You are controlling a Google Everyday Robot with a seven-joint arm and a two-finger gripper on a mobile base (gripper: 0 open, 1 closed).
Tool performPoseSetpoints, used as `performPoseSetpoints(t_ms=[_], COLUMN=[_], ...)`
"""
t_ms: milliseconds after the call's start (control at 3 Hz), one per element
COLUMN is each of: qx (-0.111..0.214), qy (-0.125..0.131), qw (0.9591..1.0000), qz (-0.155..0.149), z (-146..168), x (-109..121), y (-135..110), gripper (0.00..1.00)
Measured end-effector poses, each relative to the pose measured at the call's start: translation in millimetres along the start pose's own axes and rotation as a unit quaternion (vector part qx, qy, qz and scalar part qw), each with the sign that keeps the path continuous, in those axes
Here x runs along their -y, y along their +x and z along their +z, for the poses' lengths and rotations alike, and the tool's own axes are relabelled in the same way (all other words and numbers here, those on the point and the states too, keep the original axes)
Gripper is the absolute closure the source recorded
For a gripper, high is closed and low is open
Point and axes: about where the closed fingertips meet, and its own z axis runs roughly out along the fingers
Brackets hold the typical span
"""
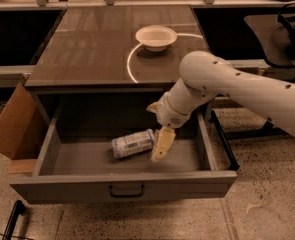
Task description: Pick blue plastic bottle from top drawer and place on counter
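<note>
A blue plastic bottle point(133, 143) lies on its side in the pulled-out top drawer point(122, 184), reachable from above, not yet on the dark bench point(87, 49). A white arm point(237, 84) bends down from the right, claw point(162, 145) pointing down just beside the bottle's right end; fully open

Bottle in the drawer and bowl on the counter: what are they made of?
Blue plastic bottle: likely thin plastic, matte printed label wrap. White bowl: smooth, uniform, plastic or ceramic; can't tell. End effector hangs beside the bottle inside the top drawer.
</note>
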Motion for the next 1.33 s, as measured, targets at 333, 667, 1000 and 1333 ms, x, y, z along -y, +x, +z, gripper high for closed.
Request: performPoseSetpoints(t_ms=[333, 667, 1000, 1333], qx=[0.004, -0.013, -0.034, -0.046], qy=[-0.005, -0.009, -0.021, -0.031], qw=[0.9999, 0.9996, 0.9988, 0.9981], qz=[-0.015, -0.025, -0.029, -0.029], z=[22.9, 46.5, 70.7, 86.9], x=[10.4, 18.6, 23.2, 23.5], y=[5.0, 4.3, 3.2, 4.7], gripper=[0.0, 0.0, 0.19, 0.42])
